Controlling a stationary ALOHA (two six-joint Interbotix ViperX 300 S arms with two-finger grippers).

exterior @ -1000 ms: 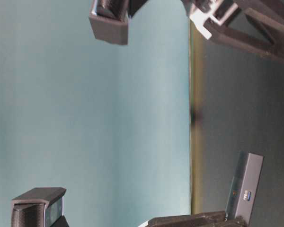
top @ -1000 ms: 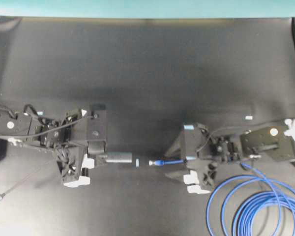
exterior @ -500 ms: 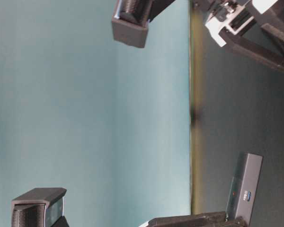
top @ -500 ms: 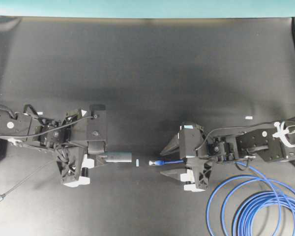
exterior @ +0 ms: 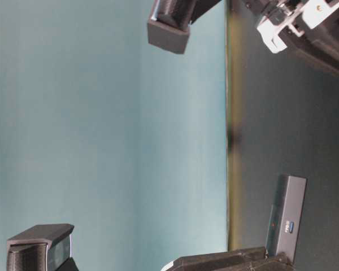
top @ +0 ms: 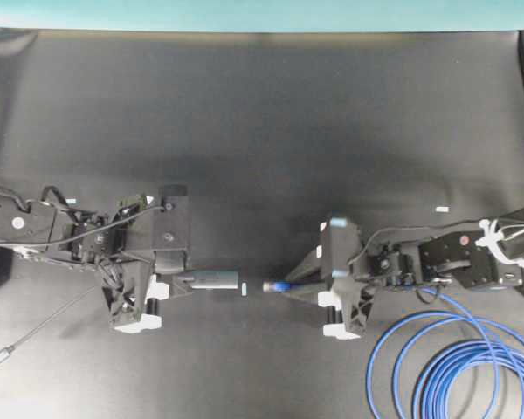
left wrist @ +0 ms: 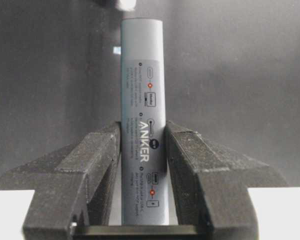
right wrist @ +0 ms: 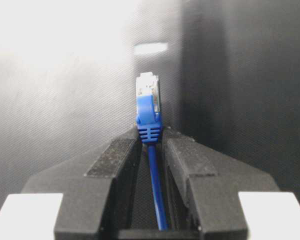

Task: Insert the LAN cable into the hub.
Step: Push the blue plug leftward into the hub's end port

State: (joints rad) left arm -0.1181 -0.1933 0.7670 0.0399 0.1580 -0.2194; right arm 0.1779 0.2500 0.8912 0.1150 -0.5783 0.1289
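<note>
My fingers (left wrist: 187, 165) cover the lower sides of the hub (left wrist: 142, 100), and its far end is clearly visible just short of the top edge. The small print on its label is too fine to read. From overhead, the LAN cable (top: 472, 367) coils run off the bottom and right edges
</note>
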